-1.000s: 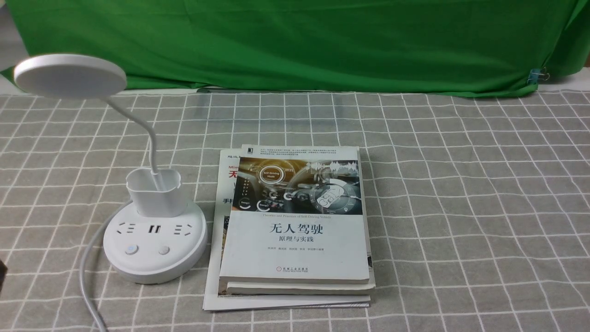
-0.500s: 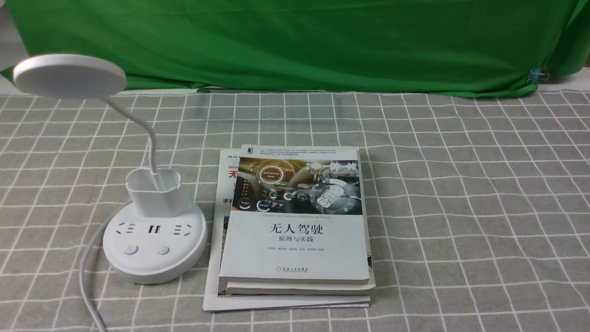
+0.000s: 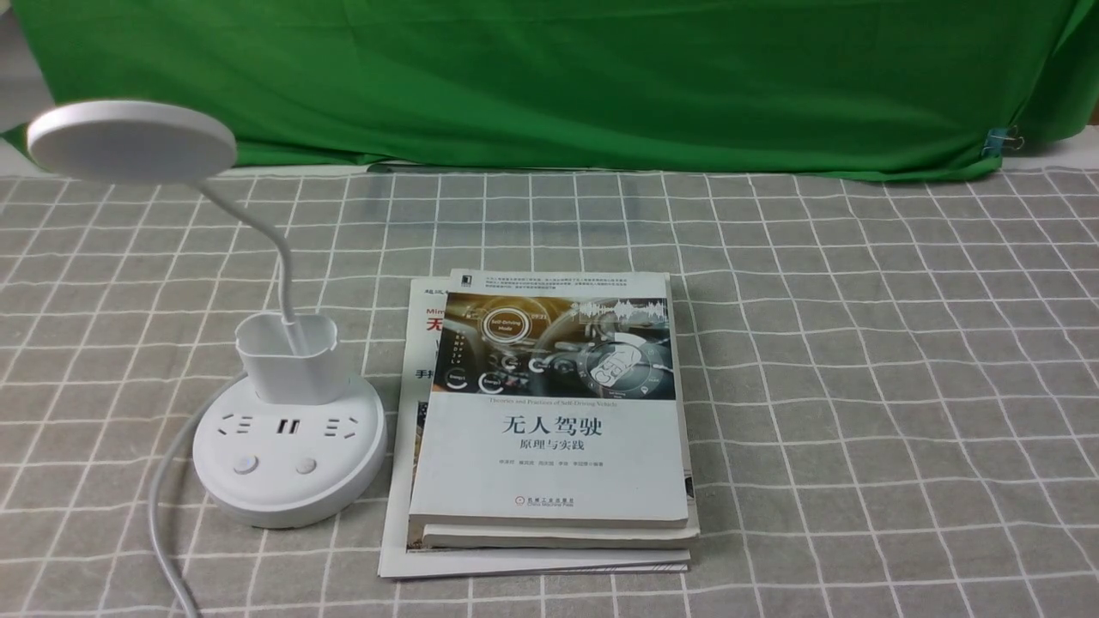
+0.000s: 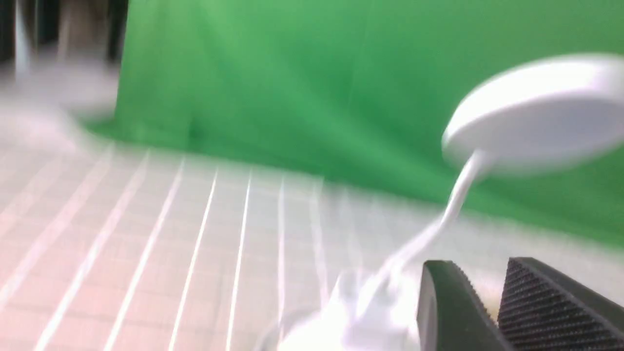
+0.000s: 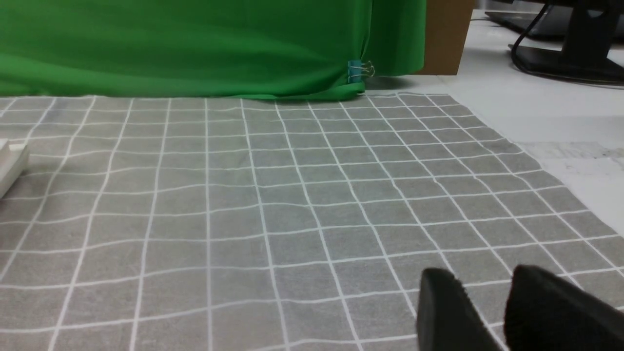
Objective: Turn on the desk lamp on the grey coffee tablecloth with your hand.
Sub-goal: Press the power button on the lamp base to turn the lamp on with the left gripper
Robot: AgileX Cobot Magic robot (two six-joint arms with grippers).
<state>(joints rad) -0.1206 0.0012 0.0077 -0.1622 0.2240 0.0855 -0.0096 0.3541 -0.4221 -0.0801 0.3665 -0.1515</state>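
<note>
**grey grid cloth over a white counter, lamp at the left, both hands released**

the grey coffee tablecloth [image 3: 859, 343] fills nearly the whole lower two thirds of the front view. it is grey-brown with a thin white grid of squares, and the lines bend a little where the cloth is wrinkled. behind it, across the top of the frame, hangs a plain green backdrop cloth [image 3: 601, 77]. a small blue clip [image 3: 1000, 142] is fixed on the backdrop at the upper right.

the desk lamp [image 3: 288, 378] stands on the tablecloth at the lower left of the front view. its round base shows sockets and two buttons, the cup holder sits on the base, and the thin neck bends up to the flat disc head in the upper left corner. a white cord [image 3: 163, 489] runs from the base toward the bottom edge. just beside the base, in the middle of the frame, lies a stack of books [image 3: 549, 412].

the right wrist view shows that the tablecloth ends beside bare white counter [image 5: 536, 117]. there stand a brown board [image 5: 446, 34] and a dark stand with cables [image 5: 570, 53].

the left hand [image 4: 480, 265] is near the lamp in a blurred view, its fingers a little apart, grasping nothing. the right hand [image 5: 482, 273] is low over bare cloth, also released.
</note>
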